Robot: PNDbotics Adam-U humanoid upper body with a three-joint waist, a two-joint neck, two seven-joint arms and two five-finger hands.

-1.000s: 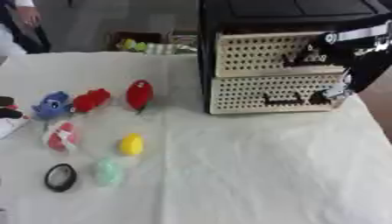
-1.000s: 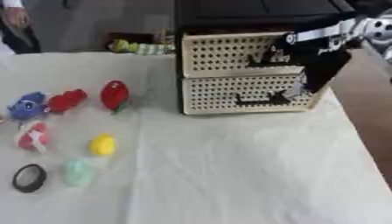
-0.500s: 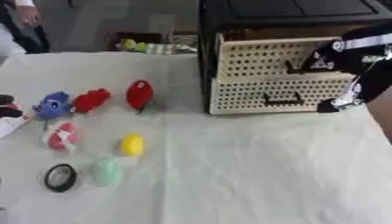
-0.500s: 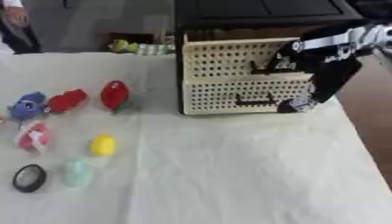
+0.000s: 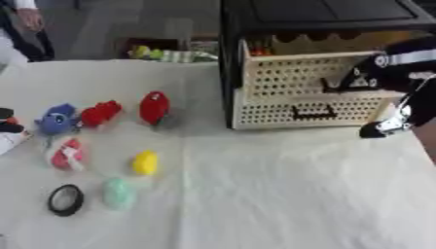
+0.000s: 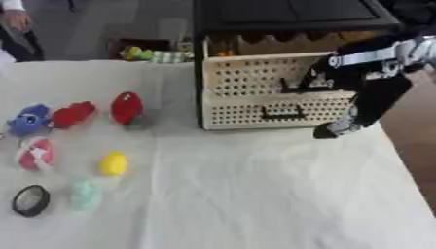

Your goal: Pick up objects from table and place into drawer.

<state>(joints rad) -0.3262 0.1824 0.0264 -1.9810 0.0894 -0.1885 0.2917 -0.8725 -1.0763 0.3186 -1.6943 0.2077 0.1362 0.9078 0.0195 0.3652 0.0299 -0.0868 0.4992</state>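
A black cabinet (image 5: 323, 14) with two cream perforated drawers stands at the far right of the desk (image 6: 255, 194), which is covered with a white cloth. The upper cream perforated drawer (image 6: 264, 73) is pulled out, its front standing forward of the lower cream perforated drawer (image 6: 277, 114), which is closed and has a dark handle. The robot's right hand (image 6: 334, 127) hangs in front of the cabinet's right corner, just above the cloth; whether its fingers are open or curled cannot be told. The left hand shows only as a dark bit at the left edge (image 5: 7, 121), its state also unclear. On the left of the desk lie a blue plush toy (image 5: 58, 118), a red plush toy (image 5: 100, 113), a red oval toy (image 5: 154, 107), a pink-and-white toy (image 5: 66, 153), a yellow toy (image 5: 145, 162), a pale green toy (image 5: 118, 192) and a black ring (image 5: 65, 199), all apart from the cabinet.
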